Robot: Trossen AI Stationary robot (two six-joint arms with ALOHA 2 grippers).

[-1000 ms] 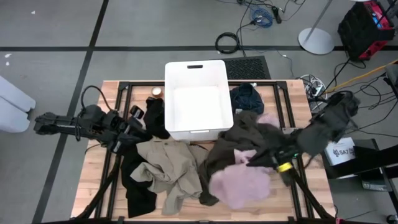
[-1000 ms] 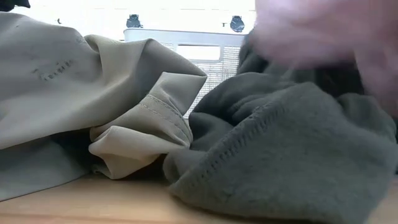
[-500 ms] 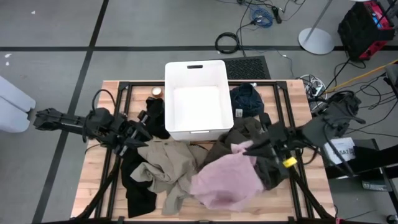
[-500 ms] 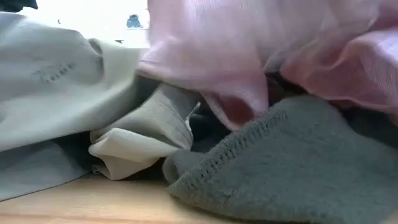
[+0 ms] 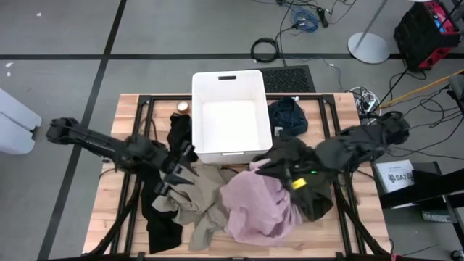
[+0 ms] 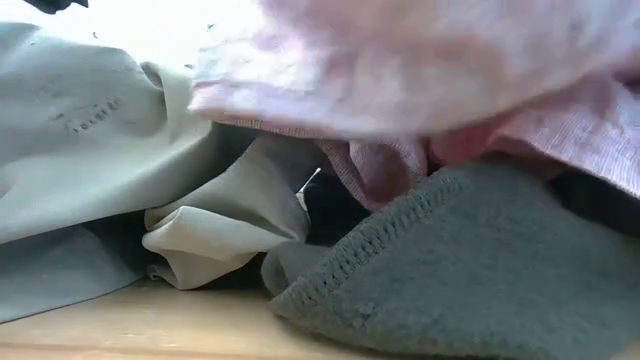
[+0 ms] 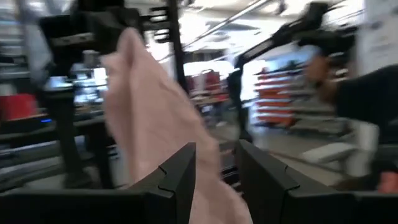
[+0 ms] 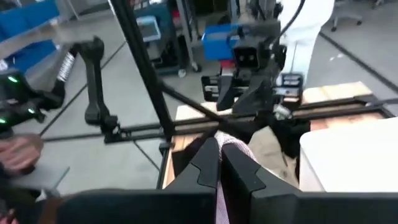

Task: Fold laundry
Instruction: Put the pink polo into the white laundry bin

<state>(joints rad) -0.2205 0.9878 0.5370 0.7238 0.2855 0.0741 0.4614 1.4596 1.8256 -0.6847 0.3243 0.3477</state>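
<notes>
Over the counter [image 5: 109,225] my right pincer [image 5: 255,168] pinches the light, limp pink garment [image 5: 257,210] by an edge while the left pincer [image 5: 181,161] stands half-spread short of it.

Pink garment pulled toward the table middle

The right gripper [image 5: 255,167] has dragged the pale pink garment [image 5: 257,206] leftward over the beige-tan garment [image 5: 194,196]; the left gripper [image 5: 181,161] has moved closer.

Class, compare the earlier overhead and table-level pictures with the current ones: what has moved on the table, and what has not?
The right gripper, shut on the pale pink garment, has dragged it leftward over the beige-tan garment. The left gripper has advanced rightward toward it. The white bin, navy garment and olive-grey garment stayed put.
</notes>
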